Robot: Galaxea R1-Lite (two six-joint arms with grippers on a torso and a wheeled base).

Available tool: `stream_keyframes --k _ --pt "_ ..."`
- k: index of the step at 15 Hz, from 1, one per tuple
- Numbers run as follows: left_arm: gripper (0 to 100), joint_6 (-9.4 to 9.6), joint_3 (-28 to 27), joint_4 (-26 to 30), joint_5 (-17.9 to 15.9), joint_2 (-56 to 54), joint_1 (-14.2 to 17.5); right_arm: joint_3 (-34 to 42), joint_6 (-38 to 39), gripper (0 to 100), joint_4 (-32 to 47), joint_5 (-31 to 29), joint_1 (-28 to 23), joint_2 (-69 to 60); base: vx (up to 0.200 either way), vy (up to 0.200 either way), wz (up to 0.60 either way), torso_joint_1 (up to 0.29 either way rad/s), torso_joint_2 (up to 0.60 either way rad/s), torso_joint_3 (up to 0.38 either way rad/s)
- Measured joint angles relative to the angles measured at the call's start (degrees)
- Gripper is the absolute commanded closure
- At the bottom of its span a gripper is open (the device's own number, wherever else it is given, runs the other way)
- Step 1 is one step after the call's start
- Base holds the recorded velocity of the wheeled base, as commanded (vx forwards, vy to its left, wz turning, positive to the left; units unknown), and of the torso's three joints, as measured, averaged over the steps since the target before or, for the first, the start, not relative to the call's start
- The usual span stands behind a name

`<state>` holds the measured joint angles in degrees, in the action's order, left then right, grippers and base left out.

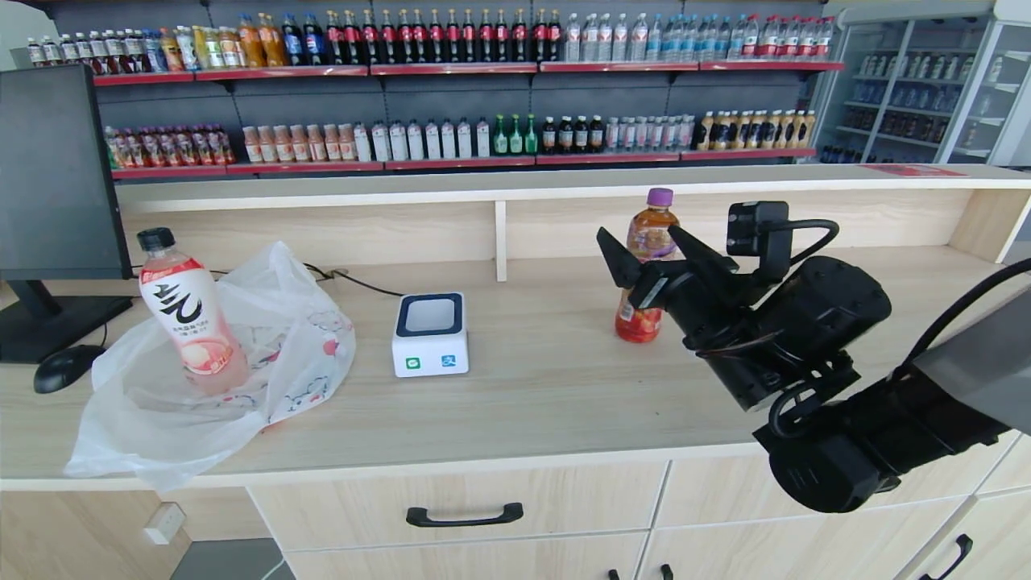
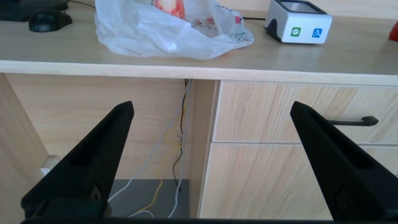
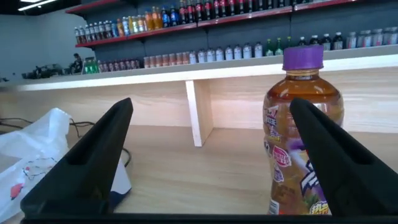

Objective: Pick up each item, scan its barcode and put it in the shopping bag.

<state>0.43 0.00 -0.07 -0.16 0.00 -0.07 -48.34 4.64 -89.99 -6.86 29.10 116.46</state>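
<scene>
- One arm reaches in low over the desk (image 1: 548,387) from the right in the head view. The right claw (image 1: 638,242) is spread wide and grasps nothing, its fingers aimed at the purple-capped bottle (image 1: 654,221).
- That bottle stands upright near the desk's back ledge, its middle hidden by the claw. Bare desk lies between it and the scanner (image 1: 431,334).
- At the left, the pink bottle (image 1: 193,322) stands in the shopping bag (image 1: 298,354), which droops over the desk's front edge.
- In the left wrist view, the left claw (image 2: 214,162) is released and wide apart. It hangs below the desk edge, facing the drawer fronts (image 2: 280,124). Above it are the bag (image 2: 168,34) and the scanner (image 2: 298,22).
- In the right wrist view, the right claw (image 3: 211,162) gapes. The purple-capped bottle (image 3: 301,124) stands just ahead with one finger crossing it and its base cut off. Whether they touch cannot be told.
</scene>
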Motion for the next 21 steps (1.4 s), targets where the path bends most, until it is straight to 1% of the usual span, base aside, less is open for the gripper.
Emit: stream_keyframes --k 3,5,8,11,14,16,18,20,21 --pt "0 0.01 0.0 0.0 0.0 0.0 0.0 2.1 0.1 0 0.0 0.3 0.2 -0.8 0.000 0.000 0.00 0.000 0.00 0.000" --pt "0 0.01 0.0 0.0 0.0 0.0 0.0 5.2 -0.2 0 0.4 -0.2 -2.7 -1.5 0.000 0.000 0.00 0.000 0.00 0.000" --pt "0 0.01 0.0 0.0 0.0 0.0 0.0 2.8 -1.6 0 6.0 -0.6 -4.6 -2.5 0.000 0.000 0.00 0.000 0.00 0.000" --pt "0 0.01 0.0 0.0 0.0 0.0 0.0 1.6 -2.9 0 7.8 -1.3 -6.0 -2.7 0.000 0.000 0.00 0.000 0.00 0.000" --pt "0 0.01 0.0 0.0 0.0 0.0 0.0 -1.1 -3.2 0 20.0 -5.2 -7.6 -4.2 0.000 0.000 0.00 0.000 0.00 0.000" --pt "0 0.01 0.0 0.0 0.0 0.0 0.0 -2.3 -3.0 0 26.7 -5.6 -7.6 -6.0 0.000 0.000 0.00 0.000 0.00 0.000" --pt "0 0.01 0.0 0.0 0.0 0.0 0.0 -3.4 -2.6 0 31.3 -5.5 -7.8 -7.7 0.000 0.000 0.00 0.000 0.00 0.000" --pt "0 0.01 0.0 0.0 0.0 0.0 0.0 -3.8 -2.1 0 35.9 -3.6 -7.8 -9.4 0.000 0.000 0.00 0.000 0.00 0.000" --pt "0 0.01 0.0 0.0 0.0 0.0 0.0 -4.0 -1.7 0 36.1 -3.1 -7.8 -9.7 0.000 0.000 0.00 0.000 0.00 0.000"
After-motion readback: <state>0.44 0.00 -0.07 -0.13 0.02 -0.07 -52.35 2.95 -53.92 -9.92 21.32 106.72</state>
